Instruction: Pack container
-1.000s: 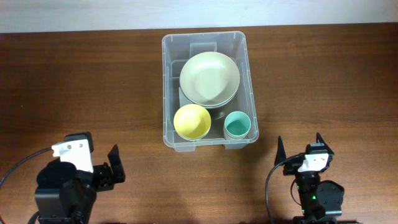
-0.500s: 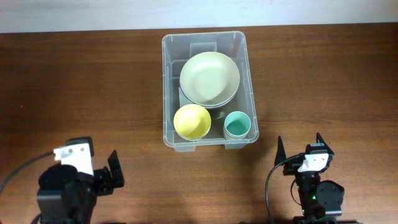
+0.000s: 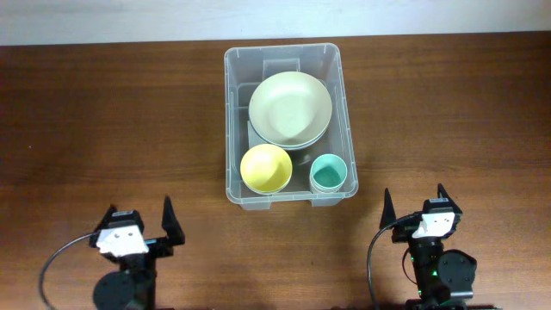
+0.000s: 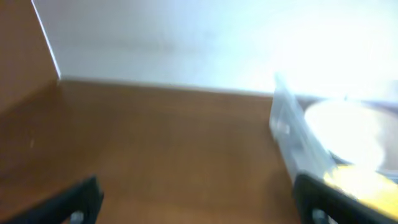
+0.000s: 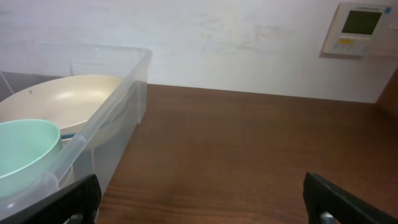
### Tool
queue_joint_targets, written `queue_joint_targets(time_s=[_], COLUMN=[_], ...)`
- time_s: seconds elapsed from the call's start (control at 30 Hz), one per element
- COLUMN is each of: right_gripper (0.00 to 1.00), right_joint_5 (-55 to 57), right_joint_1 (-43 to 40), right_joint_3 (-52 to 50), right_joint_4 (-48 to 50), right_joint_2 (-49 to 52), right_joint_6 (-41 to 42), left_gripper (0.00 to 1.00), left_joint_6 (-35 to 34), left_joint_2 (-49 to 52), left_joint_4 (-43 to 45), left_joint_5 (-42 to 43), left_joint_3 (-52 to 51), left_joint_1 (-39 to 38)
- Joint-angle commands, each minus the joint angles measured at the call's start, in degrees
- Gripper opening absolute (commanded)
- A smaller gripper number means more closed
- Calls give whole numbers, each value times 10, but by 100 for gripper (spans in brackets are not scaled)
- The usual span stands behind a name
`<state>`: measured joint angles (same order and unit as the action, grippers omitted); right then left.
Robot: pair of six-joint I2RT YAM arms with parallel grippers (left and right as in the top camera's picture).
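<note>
The clear plastic container stands at the table's middle back. Inside are a pale green plate on a stack, a yellow bowl and a teal cup. My left gripper is open and empty near the front left edge. My right gripper is open and empty near the front right. In the blurred left wrist view the container is to the right of the jaws. In the right wrist view the container with plate and cup is left of the jaws.
The wooden table runs to a white wall at the back. A wall control panel shows in the right wrist view.
My left arm has come down lower over the table and turned its gripper straight toward the back. The right arm and the container's contents have not moved.
</note>
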<state>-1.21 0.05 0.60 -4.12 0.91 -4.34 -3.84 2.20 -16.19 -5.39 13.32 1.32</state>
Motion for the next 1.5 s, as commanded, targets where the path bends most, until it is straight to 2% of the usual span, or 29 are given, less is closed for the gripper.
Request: queue_joint_targets(time_s=[0.0, 0.1, 0.2, 0.4, 1.47], right_gripper=[99, 99, 99, 99, 99], right_joint_5=[-7, -7, -7, -7, -7], right_joint_1=[3, 3, 3, 3, 3], right_joint_3=[-3, -3, -3, -3, -3], right_joint_4=[-2, -2, -2, -2, -2], right_joint_2=[-4, -4, -4, -4, -4], right_joint_6=[1, 1, 1, 1, 1], left_gripper=[100, 99, 99, 99, 99], left_joint_6=[9, 9, 10, 9, 9], left_joint_2=[-18, -19, -19, -19, -19], left_joint_4=[92, 164, 117, 115, 115], left_joint_5=[-5, -5, -4, 53, 52], left_joint_3=[-78, -129, -129, -128, -128], left_joint_1=[4, 3, 4, 8, 8])
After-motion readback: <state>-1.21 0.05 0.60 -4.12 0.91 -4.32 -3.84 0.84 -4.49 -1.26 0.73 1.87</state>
